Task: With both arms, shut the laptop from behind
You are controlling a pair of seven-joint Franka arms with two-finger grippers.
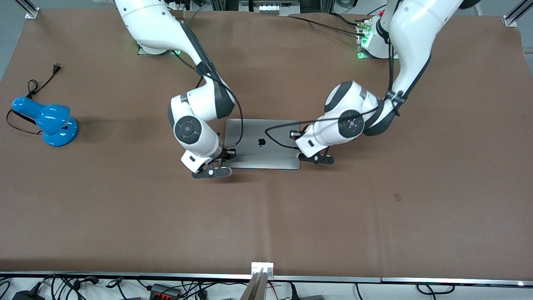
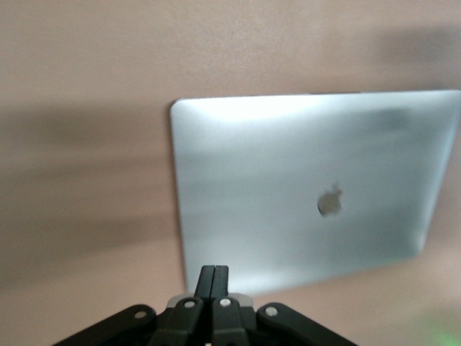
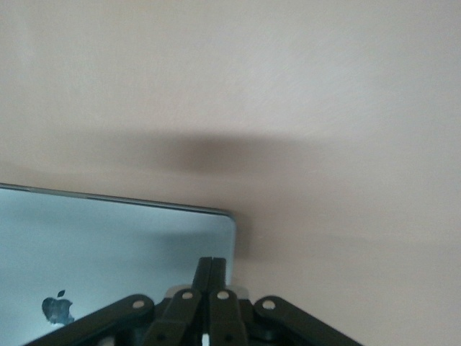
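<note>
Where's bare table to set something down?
Free: the wide strip between the laptop and the camera-side edge, and the left arm's end. Crowded: mid-table, the right gripper and left gripper at the laptop; the lamp takes the right arm's end.

A brown mat covers the counter (image 1: 125, 216), lit evenly from above. A blue desk lamp (image 1: 48, 118) stands toward the right arm's end, its black cord (image 1: 39, 85) trailing unplugged. Cables (image 1: 83, 287) lie along the counter's near edge.

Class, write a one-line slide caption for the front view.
Closed laptop lies lid-up on the table, right tool and left tool at its two ends.
</note>
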